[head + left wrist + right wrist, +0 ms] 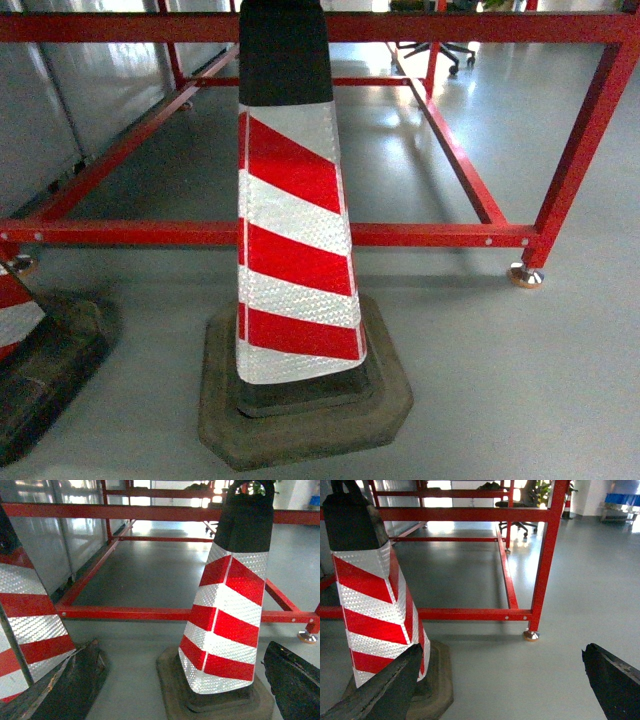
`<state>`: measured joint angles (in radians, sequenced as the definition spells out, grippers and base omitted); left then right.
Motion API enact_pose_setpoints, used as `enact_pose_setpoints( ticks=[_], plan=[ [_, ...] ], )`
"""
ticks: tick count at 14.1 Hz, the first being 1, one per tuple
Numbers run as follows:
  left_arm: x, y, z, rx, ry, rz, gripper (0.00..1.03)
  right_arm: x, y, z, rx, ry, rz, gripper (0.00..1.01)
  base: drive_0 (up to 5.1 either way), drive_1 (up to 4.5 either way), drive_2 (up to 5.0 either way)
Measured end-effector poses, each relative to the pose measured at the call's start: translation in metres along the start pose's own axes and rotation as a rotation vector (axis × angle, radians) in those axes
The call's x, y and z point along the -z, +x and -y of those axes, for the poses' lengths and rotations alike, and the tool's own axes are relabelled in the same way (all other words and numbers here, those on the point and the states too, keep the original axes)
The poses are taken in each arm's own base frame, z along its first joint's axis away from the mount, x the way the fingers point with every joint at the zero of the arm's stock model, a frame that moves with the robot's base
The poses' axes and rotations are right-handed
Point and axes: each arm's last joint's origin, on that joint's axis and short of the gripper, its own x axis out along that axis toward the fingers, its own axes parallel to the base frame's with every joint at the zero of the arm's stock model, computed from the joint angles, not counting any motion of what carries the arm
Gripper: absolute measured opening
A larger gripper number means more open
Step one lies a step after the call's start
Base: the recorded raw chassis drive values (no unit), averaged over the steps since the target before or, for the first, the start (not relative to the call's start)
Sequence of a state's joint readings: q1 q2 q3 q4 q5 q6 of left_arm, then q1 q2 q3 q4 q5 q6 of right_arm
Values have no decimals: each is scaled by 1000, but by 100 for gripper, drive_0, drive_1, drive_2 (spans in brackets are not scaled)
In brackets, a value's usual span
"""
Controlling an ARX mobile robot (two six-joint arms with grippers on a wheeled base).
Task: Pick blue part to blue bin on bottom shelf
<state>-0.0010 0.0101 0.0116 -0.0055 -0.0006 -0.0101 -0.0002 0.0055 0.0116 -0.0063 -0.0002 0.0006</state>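
The red and white striped traffic cone with a black top and a dark rubber base (292,250) stands upright on the grey polished floor (520,380), filling the centre of the head view. Directly behind the cone runs the low horizontal rail of a red painted steel frame (430,235), with a second rail higher up crossing behind the cone's black top. To the right of the cone, the frame's corner post ends in a round metal levelling foot (526,275) resting on the floor. Open floor extends to the right of the cone and in front of that foot; open floor also lies behind the cone inside the frame's rails. To the left of the cone, a second striped cone with a dark base (40,350) sits at the view's edge, a strip of floor between the two bases.

In the left wrist view the left gripper (182,680) shows two dark fingers (75,685) spread wide apart, holding nothing, the first cone between them. In the right wrist view the right gripper (502,680) likewise has its fingers (612,680) wide apart and empty, with the cone at its left.

A black office chair (517,502) stands far behind the cone, beyond the frame.

The blue part, the blue bin and the bottom shelf appear in no view.
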Motion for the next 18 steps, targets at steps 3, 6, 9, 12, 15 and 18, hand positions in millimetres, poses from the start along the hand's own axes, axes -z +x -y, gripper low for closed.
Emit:
enact_pose_setpoints(
  ticks=[3, 6, 9, 12, 15, 18],
  plan=[
    [0, 0, 0, -1, 0, -2, 98, 0, 0, 0, 0, 0, 0, 98, 0, 0, 0],
    [0, 0, 0, -1, 0, 0, 98, 0, 0, 0, -2, 0, 2, 98, 0, 0, 0],
    [0, 0, 0, 0, 0, 1, 98, 0, 0, 0, 0, 3, 1, 98, 0, 0, 0],
    [0, 0, 0, 0, 0, 1, 98, 0, 0, 0, 0, 1, 2, 98, 0, 0, 0],
    [0, 0, 0, 1, 0, 0, 98, 0, 0, 0, 1, 2, 2, 98, 0, 0, 0],
    [0, 0, 0, 0, 0, 2, 98, 0, 0, 0, -1, 1, 1, 98, 0, 0, 0]
  ],
)
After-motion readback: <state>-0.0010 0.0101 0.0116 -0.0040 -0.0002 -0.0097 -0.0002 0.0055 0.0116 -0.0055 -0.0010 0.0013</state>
